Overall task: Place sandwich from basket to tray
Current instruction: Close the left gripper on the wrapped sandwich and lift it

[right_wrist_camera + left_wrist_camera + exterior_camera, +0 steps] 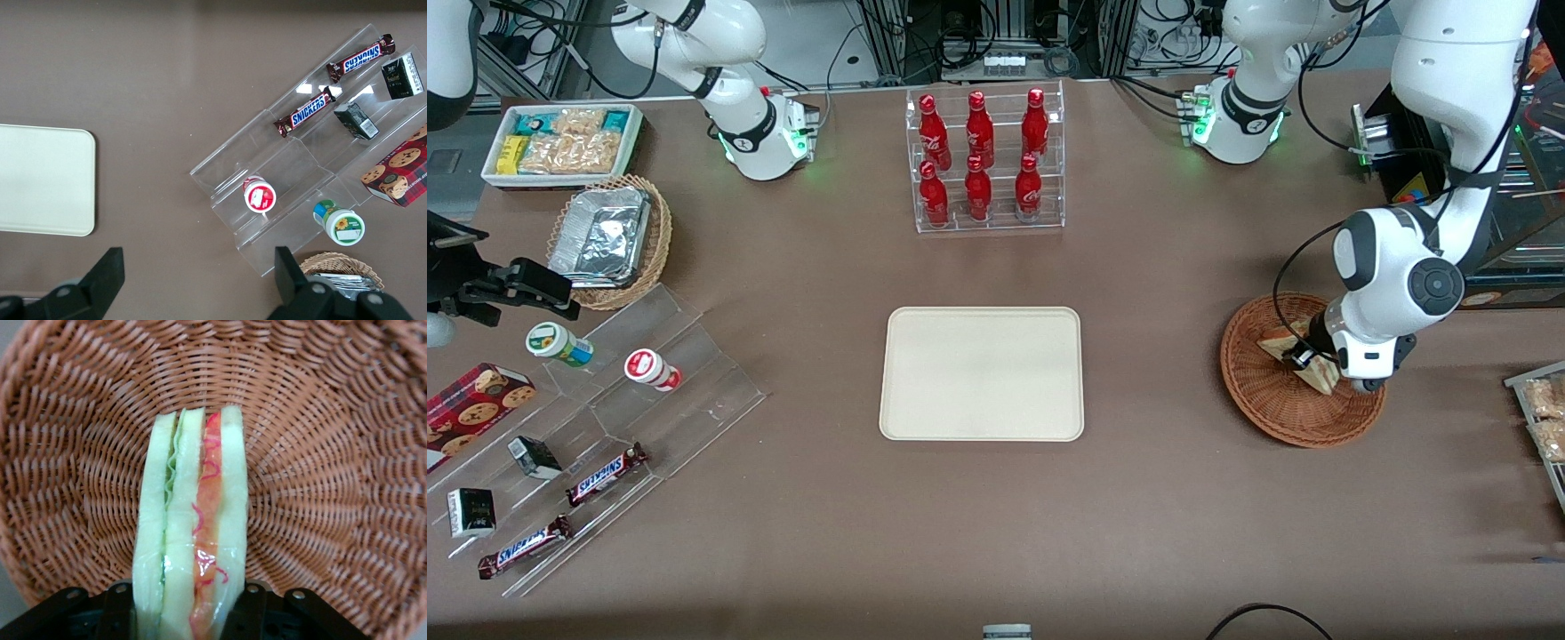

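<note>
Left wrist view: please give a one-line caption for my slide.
Tool astride the sandwich, which stands on edge in the wicker basket.

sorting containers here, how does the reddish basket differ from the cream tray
The basket is round, woven reddish-brown wicker with sloping sides; the tray is a flat, smooth cream rectangle with rounded corners. The basket holds the sandwich, with the left gripper down in it at the sandwich; the tray holds nothing. The basket lies toward the working arm's end. Both rest on the brown table.
</note>
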